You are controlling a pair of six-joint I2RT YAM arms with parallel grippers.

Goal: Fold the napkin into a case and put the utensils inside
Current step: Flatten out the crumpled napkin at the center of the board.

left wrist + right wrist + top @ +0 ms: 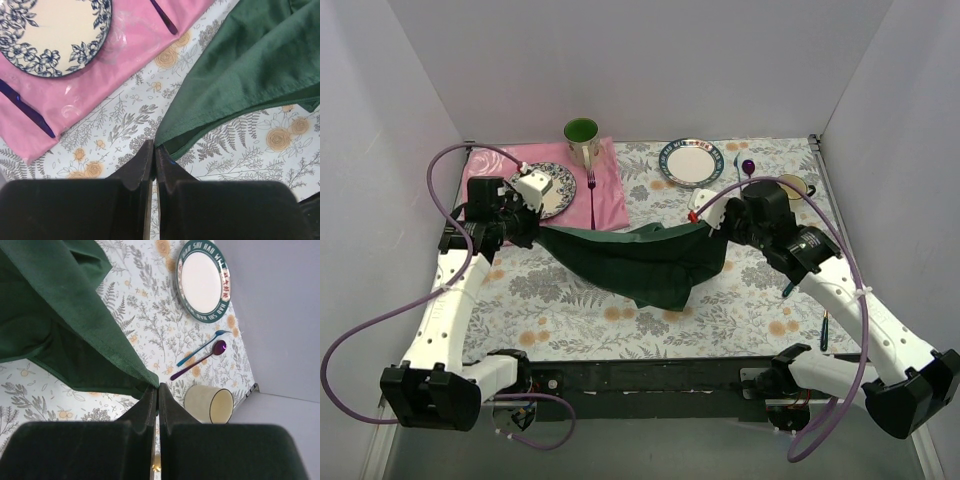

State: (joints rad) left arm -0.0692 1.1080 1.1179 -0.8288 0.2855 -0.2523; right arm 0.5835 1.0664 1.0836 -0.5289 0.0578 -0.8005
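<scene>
The dark green napkin (640, 262) hangs lifted and stretched between both grippers, its middle sagging onto the floral tablecloth. At its left end my left gripper (534, 232) is shut on a corner; the left wrist view shows the cloth's edge (240, 70) pinched at the fingertips of that gripper (154, 146). My right gripper (716, 226) is shut on the opposite corner, and the right wrist view has the napkin (55, 320) running into this gripper's (158, 388) tips. Two slim dark green utensil handles (824, 332) (787, 289) lie on the table by the right arm, their heads hidden.
A pink cloth (605, 185) at the back left carries a blue-patterned plate (556, 190), a dark purple fork (590, 180) and a green mug (582, 140). At the back right are a green-rimmed plate (691, 161), a purple spoon (748, 167) and a cream cup (793, 186). Walls enclose three sides.
</scene>
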